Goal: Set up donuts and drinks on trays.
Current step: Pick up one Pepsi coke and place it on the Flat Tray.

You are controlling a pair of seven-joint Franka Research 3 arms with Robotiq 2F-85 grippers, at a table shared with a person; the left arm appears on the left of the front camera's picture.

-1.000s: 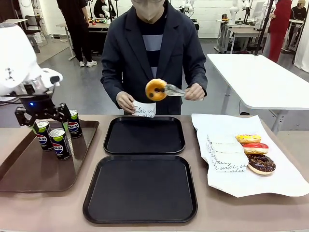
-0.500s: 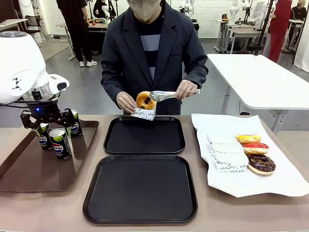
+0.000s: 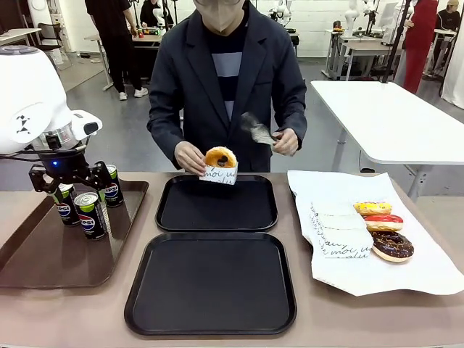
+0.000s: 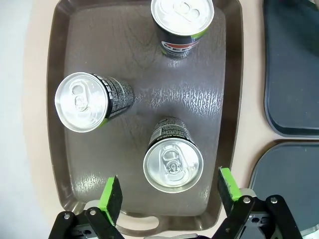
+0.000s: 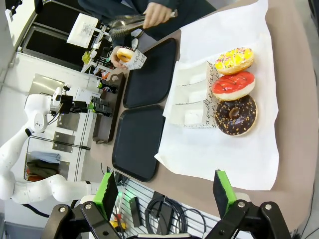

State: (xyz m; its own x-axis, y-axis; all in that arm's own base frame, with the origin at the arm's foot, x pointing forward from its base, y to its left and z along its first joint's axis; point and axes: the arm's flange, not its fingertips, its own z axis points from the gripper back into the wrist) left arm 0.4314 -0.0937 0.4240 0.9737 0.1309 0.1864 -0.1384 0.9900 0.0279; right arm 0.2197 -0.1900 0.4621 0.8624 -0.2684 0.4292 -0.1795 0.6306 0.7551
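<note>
Trays (image 3: 216, 204) at centre frame lie bare on the bench (image 3: 72, 315). Left claw (image 4: 168, 187), wide open and empty, hovers over three cans (image 3: 90, 214) on the brown tray (image 3: 43, 257), lower left. Right claw (image 5: 164, 193) gapes empty too. The donut (image 3: 220, 156) has just left the tongs (image 3: 255, 129) and now sits in its sleeve (image 3: 219, 175), hand-held above the far tray, probably ready to set down.

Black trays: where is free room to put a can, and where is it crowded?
The near black tray, between brown tray and white paper, is bare; so is the far black tray, up to the sleeved donut at its far rim. Crowded: the brown tray's far end, with three Pepsi cans.
</note>
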